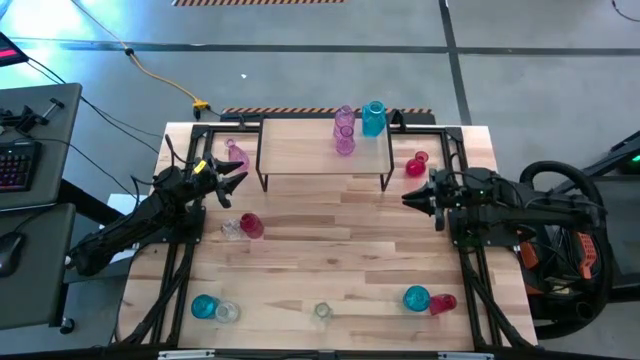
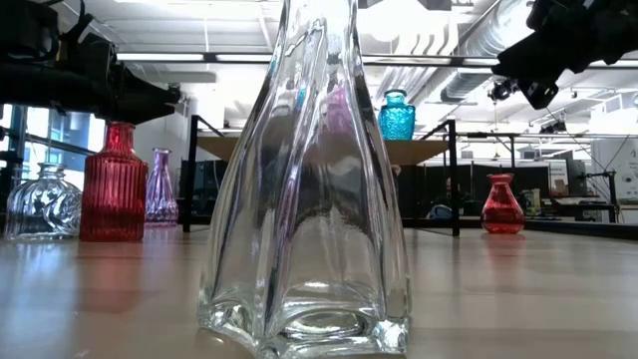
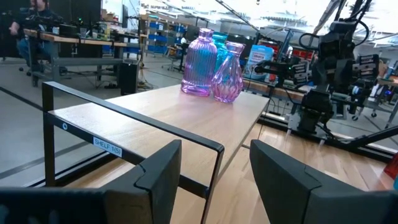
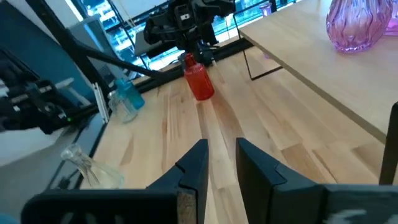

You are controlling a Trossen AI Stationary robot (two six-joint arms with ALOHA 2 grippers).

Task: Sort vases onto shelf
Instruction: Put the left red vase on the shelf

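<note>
The shelf [image 1: 325,150] stands at the table's far middle; two pink-purple vases [image 1: 344,132] and a teal vase [image 1: 374,118] stand upright on its top. A pink vase [image 1: 237,155] stands on the table left of the shelf and a red one [image 1: 417,164] right of it. A red vase [image 1: 250,225] and a clear one [image 1: 231,228] stand left of centre. My left gripper [image 1: 235,178] hangs open off the shelf's left end, fingers [image 3: 155,177] level. My right gripper [image 1: 408,197] hangs off the shelf's right near corner, its fingers [image 4: 193,165] slightly apart with nothing between.
Along the near edge stand a teal vase [image 1: 204,306], a clear one [image 1: 227,311], a tall clear one [image 1: 321,311], and a teal [image 1: 416,298] and red [image 1: 443,303] pair. Bare planks lie in the table's middle [image 1: 340,240]. A desk with a keyboard [image 1: 15,165] is left of the table.
</note>
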